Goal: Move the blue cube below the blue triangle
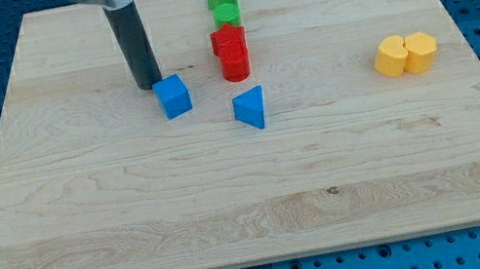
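Blue cube [173, 96] just right-below my tip [149, 85], left of blue triangle [251, 108]

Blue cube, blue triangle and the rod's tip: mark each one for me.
blue cube [173, 97], camera view, on its front face.
blue triangle [251, 108], camera view, on its front face.
my tip [150, 85], camera view, the rod's very end, just upper-left of the cube.
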Controlling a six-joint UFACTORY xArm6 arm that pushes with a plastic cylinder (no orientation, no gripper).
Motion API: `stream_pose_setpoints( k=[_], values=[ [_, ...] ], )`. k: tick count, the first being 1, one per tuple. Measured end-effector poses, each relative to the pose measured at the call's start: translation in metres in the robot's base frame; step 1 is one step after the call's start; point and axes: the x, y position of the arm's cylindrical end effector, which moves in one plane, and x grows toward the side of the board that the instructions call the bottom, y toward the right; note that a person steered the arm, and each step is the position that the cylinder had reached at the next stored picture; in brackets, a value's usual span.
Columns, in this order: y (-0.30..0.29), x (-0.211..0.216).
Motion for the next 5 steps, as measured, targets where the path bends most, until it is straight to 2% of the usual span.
stream_pose_setpoints(
  k=[1,5],
  values=[
    [0.005,0.014],
    [0.099,0.110]
  ],
)
